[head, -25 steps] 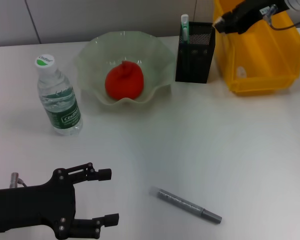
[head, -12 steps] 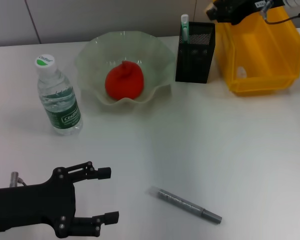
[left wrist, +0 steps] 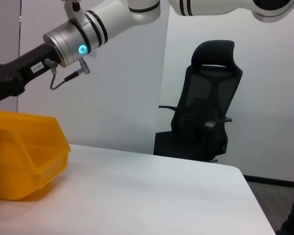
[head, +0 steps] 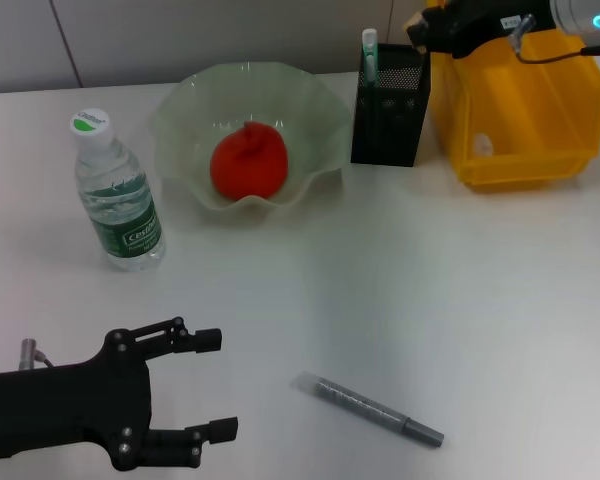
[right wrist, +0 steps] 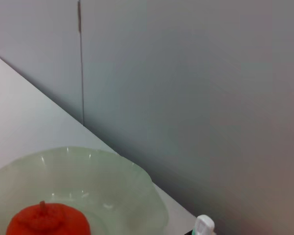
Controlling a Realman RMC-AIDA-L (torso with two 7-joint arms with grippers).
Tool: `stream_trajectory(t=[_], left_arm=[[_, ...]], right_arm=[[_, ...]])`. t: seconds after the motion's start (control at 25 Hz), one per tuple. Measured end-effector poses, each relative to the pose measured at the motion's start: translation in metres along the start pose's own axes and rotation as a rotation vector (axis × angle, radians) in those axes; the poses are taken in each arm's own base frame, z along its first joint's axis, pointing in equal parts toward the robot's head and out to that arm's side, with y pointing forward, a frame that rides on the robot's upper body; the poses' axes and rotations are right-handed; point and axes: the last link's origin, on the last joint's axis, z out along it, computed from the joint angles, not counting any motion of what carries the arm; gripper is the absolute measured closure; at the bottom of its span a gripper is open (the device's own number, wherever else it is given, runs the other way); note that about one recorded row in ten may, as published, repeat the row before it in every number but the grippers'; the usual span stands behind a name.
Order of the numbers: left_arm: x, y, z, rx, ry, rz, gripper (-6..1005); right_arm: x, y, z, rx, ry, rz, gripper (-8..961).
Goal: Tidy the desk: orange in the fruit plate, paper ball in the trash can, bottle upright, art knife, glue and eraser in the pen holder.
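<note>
My right gripper [head: 417,27] is by the pen holder [head: 390,105] rim; whether it holds anything I cannot tell; the art knife [head: 372,409] remains.

Fruit plate [head: 310,110] at twelve o'clock holding the orange [head: 248,160], bottle [head: 116,195] upright at ten, pen holder [head: 391,105] just right of the plate, bin [head: 525,110] at two, art knife [head: 372,409] lying at six.
</note>
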Motion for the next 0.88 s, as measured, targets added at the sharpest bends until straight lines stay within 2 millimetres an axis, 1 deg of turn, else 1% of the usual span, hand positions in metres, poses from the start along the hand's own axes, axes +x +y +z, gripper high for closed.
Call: stream_trajectory(t=[0.16, 0.4, 0.56, 0.64, 0.84, 0.88], left_arm=[[-0.0003, -0.0001, 0.0003, 0.001, 0.000, 0.002, 138], [-0.0017, 0.0006, 0.0009, 0.003, 0.001, -0.004, 139], [-0.0018, 0.0005, 0.0006, 0.002, 0.000, -0.004, 139], [-0.0019, 0.0007, 0.0007, 0.001, -0.001, -0.004, 138], [-0.0020, 0.0009, 0.0009, 0.003, 0.001, -0.005, 138], [-0.0020, 0.0009, 0.0009, 0.003, 0.001, -0.005, 139]], right_arm=[[0.0010, 0.0014, 0.0011, -0.007, -0.033, 0.004, 703], [0.0038, 0.0027, 0.0042, 0.000, -0.035, 0.010, 703], [0.0056, 0.0003, 0.0045, 0.016, -0.045, 0.033, 703], [0.0056, -0.0033, 0.0018, 0.027, -0.060, 0.039, 669], [0.0055, -0.0051, -0.0013, 0.022, -0.069, 0.036, 584], [0.0055, -0.0051, -0.0013, 0.022, -0.069, 0.036, 553]])
